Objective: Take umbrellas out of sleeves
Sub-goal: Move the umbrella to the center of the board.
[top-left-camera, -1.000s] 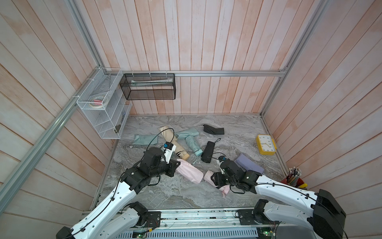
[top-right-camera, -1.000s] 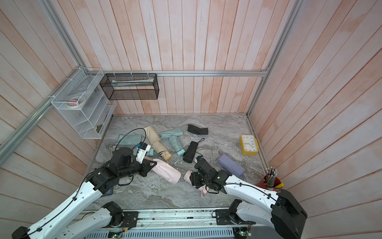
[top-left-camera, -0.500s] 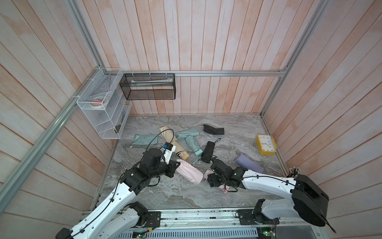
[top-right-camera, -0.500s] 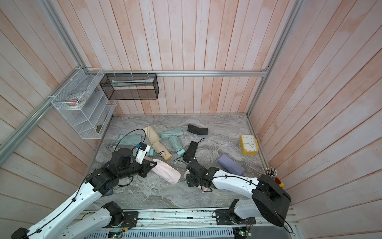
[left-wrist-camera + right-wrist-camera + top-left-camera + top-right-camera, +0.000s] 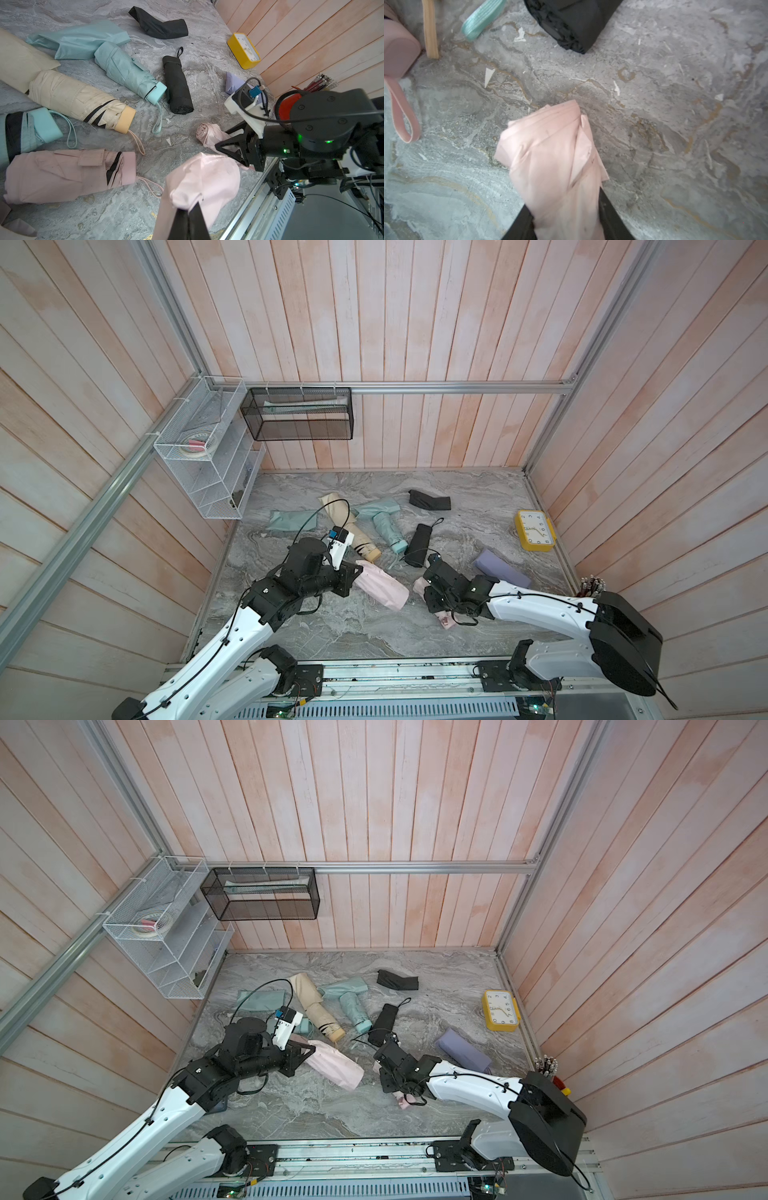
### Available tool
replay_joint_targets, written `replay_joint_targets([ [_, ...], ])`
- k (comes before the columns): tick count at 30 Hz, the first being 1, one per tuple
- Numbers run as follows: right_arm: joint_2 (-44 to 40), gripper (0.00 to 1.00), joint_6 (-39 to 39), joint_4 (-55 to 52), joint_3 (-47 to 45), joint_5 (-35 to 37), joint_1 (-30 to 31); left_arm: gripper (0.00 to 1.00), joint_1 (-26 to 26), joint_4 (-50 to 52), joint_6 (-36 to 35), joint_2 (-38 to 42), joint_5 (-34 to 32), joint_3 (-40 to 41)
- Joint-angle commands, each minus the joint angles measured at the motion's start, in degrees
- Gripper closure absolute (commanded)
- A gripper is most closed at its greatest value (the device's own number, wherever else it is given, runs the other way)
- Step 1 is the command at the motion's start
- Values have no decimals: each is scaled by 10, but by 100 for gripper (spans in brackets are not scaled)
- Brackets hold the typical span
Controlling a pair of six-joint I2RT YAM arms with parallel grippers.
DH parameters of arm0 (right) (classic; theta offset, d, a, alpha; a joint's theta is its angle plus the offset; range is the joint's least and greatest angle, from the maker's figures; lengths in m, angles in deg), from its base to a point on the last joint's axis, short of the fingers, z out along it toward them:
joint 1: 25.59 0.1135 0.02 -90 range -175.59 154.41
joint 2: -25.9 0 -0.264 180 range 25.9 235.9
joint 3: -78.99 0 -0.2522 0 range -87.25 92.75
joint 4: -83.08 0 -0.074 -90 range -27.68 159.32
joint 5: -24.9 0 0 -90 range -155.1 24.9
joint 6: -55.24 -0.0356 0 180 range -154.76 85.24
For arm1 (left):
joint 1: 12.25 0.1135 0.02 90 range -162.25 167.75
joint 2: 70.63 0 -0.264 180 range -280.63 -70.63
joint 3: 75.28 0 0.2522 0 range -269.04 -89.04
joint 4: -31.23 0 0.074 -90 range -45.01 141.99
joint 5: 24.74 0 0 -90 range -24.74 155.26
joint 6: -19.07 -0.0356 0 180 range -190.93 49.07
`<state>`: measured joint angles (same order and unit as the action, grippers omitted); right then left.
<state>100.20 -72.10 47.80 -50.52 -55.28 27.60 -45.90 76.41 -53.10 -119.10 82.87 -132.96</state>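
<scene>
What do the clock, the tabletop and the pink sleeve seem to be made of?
Clock: yellow case, likely glossy plastic, rounded edges.
Tabletop: grey veined marble look; stone or laminate, unclear.
Pink sleeve: thin smooth fabric, probably synthetic; limp, creased.

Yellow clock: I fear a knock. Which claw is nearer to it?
Right. The right claw, gripping the pink umbrella, sits left of the yellow clock, nearer the robot's base; the left claw, holding the pink sleeve, lies farther left.

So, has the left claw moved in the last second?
No. In a top view the left claw sits in the same spot near the cream umbrella, pinching the pink sleeve.
</scene>
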Motion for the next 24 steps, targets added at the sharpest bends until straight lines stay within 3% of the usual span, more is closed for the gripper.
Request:
replay_joint_targets([
  [1, -33, 65, -23, -43, -16, 21, -27, 100, 3, -19, -2, 3, 9, 11],
  [6, -84, 65, -13, -17, -32, 6, -92, 100, 3, -28, -5, 0, 25, 17],
  [10, -90, 65, 16, 34, -34, -29, -179, 100, 3, -34, -7, 4, 33, 22],
  [16, -9, 65, 73, 95, 25, -57, -306, 100, 3, -36, -8, 2, 40, 24],
  [24, 128, 64, 105, 146, 147, -70, -377, 100, -3, -36, -8, -7, 39, 24],
])
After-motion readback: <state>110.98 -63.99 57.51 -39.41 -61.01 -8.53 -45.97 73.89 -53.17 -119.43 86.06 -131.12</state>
